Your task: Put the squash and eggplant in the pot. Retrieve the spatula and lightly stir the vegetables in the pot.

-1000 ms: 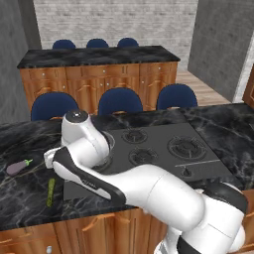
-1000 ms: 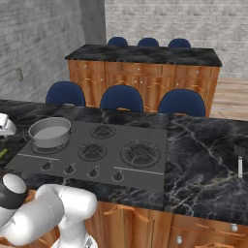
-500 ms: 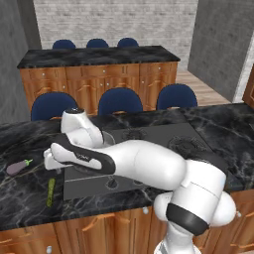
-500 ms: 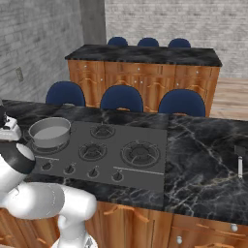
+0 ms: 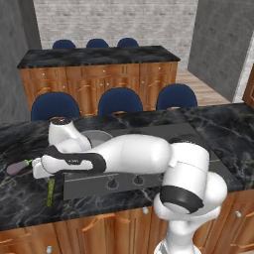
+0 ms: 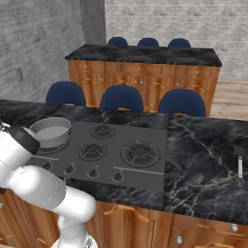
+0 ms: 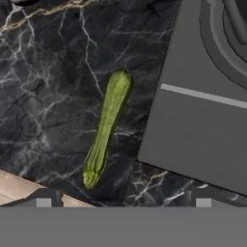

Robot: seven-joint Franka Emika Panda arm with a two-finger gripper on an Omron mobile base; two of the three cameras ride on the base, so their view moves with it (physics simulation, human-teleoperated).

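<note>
a white robot arm reaches low over the near left edge of a black marble desk [image 5: 20, 198] in a rendered kitchen, its tool [image 5: 38, 168] released, jaws spread wide and holding nothing. seen from the hand, the squash [image 7: 107, 126] lies flat on the marble below, a thin green stick running roughly parallel to the edge of the grey cooktop [image 7: 202, 130] just beside it, its stem end toward the desk's wooden front. in the left base view the same squash [image 5: 50, 191] rests close to the desk's front edge, with the purple eggplant [image 5: 19, 166] farther back and to the left, apart from it. beyond the arm the pot [image 6: 50, 131] sits on the cooktop's rear left burner, apparently with nothing in it yet. the step in hand looks to be the pick of the squash: it would go best with the jaws turned across the stick's narrow width, centred near its middle so it lifts level, and lowered straight down clear of the cooktop's edge before closing. far off, blue chairs [image 5: 119, 101] line the desk.
</note>
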